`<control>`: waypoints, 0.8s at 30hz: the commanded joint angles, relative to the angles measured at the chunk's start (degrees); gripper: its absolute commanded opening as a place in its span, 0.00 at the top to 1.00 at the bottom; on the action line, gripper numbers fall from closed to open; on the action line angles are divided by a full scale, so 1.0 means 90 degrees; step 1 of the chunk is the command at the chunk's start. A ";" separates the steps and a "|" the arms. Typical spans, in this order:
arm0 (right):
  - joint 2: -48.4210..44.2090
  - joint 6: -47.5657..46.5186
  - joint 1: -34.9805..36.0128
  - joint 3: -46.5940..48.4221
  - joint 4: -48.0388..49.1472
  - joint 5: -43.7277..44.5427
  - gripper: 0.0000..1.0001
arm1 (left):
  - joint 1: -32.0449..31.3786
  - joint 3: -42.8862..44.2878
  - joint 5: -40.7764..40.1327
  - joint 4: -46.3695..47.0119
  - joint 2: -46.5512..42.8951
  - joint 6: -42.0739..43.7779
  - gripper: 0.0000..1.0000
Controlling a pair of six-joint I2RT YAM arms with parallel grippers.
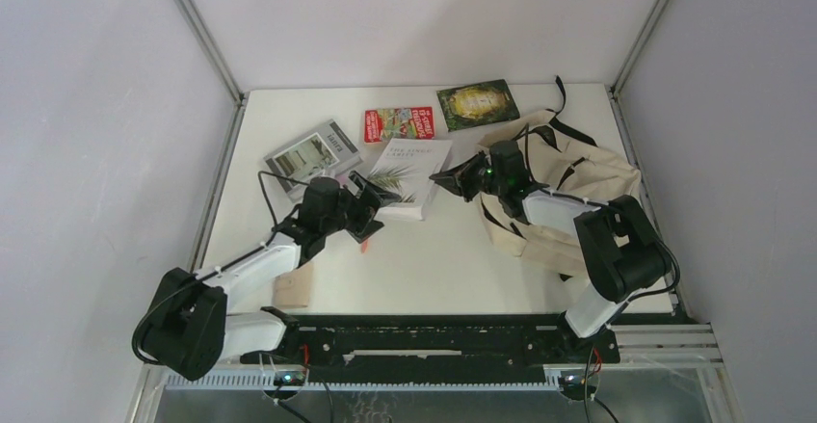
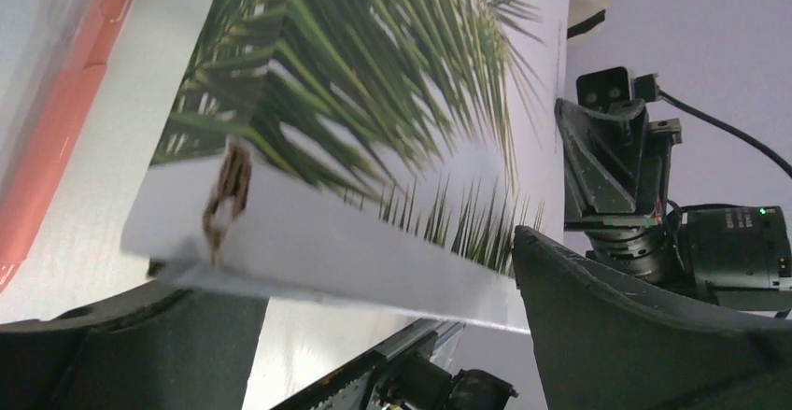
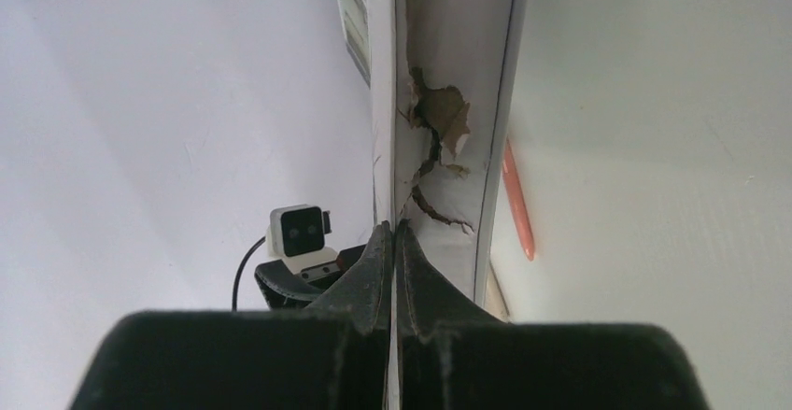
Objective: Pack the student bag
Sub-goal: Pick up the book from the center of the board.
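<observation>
Lying right of the palm book (image 1: pixel 409 165), student bag (image 1: pixel 599 168): cream, slumped, long axis running far-left to near-right, mouth not readable. At the book's right edge, right gripper (image 1: pixel 453 180), fingers pressed together, seemingly pinching the cover. At the book's near-left corner, left gripper (image 1: pixel 374 206), jaws spread wide astride it, gripping nothing yet. Bag rightward of both claws; right arm nearer, so likely carrying the book across.

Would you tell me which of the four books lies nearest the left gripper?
The white palm-leaf book; the left gripper is open around its corner, while the grey book, red book and green book lie farther off.
</observation>
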 commanded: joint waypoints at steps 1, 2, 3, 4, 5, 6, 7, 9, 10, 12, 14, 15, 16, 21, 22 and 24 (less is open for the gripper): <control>-0.0058 0.0385 0.0097 0.0038 0.0808 -0.0310 1.00 | 0.0054 0.0220 -0.0425 0.0448 -0.0175 -0.0180 0.02; -0.0053 0.0457 0.0106 -0.0010 0.0886 -0.0366 1.00 | 0.0063 0.0235 -0.0498 0.0458 -0.0222 -0.0192 0.03; -0.0051 0.0508 0.0112 -0.0044 0.0913 -0.0448 1.00 | 0.0082 0.0253 -0.0558 0.0499 -0.0256 -0.0198 0.05; -0.0051 0.0546 0.0129 -0.0076 0.0960 -0.0506 1.00 | 0.0099 0.0288 -0.0601 0.0524 -0.0288 -0.0203 0.06; -0.0058 0.0573 0.0153 -0.0100 0.0994 -0.0532 1.00 | 0.0112 0.0348 -0.0627 0.0536 -0.0294 -0.0190 0.08; -0.0060 0.0599 0.0182 -0.0130 0.1035 -0.0588 1.00 | 0.0130 0.0415 -0.0650 0.0541 -0.0292 -0.0167 0.10; -0.0069 0.0619 0.0216 -0.0168 0.1107 -0.0637 1.00 | 0.0139 0.0484 -0.0670 0.0541 -0.0274 -0.0143 0.13; -0.0088 0.0695 0.0294 -0.0251 0.1210 -0.0713 1.00 | 0.0198 0.0596 -0.0624 0.0517 -0.0217 -0.0129 0.23; -0.0090 0.0729 0.0305 -0.0297 0.1277 -0.0793 1.00 | 0.0239 0.0646 -0.0582 0.0471 -0.0200 -0.0100 0.27; -0.0175 0.0654 0.0343 -0.0361 0.1279 -0.0878 1.00 | 0.0325 0.0632 -0.0580 0.0483 -0.0266 -0.0145 0.37; -0.0287 0.0359 0.0413 -0.0359 0.1076 -0.0906 1.00 | 0.0401 0.0602 -0.0557 0.0569 -0.0396 -0.0146 0.45; -0.0318 0.0198 0.0440 -0.0338 0.0928 -0.0949 1.00 | 0.0425 0.0620 -0.0562 0.0557 -0.0470 -0.0090 0.48; -0.0322 0.0049 0.0462 -0.0292 0.0722 -0.1059 1.00 | 0.0457 0.0666 -0.0572 0.0523 -0.0560 0.0000 0.53; -0.0473 -0.0862 0.0507 -0.0178 0.0219 -0.1552 1.00 | 0.0578 0.0903 -0.0603 0.0181 -0.0950 0.0353 0.70; -0.0578 -0.1122 0.0530 -0.0145 -0.0107 -0.1576 0.97 | 0.0601 0.0969 -0.0690 -0.0002 -0.1054 0.0416 0.70; -0.0878 -0.1708 0.0551 -0.0085 -0.0823 -0.1478 0.78 | 0.0674 0.1150 -0.0889 -0.0431 -0.1236 0.0617 0.74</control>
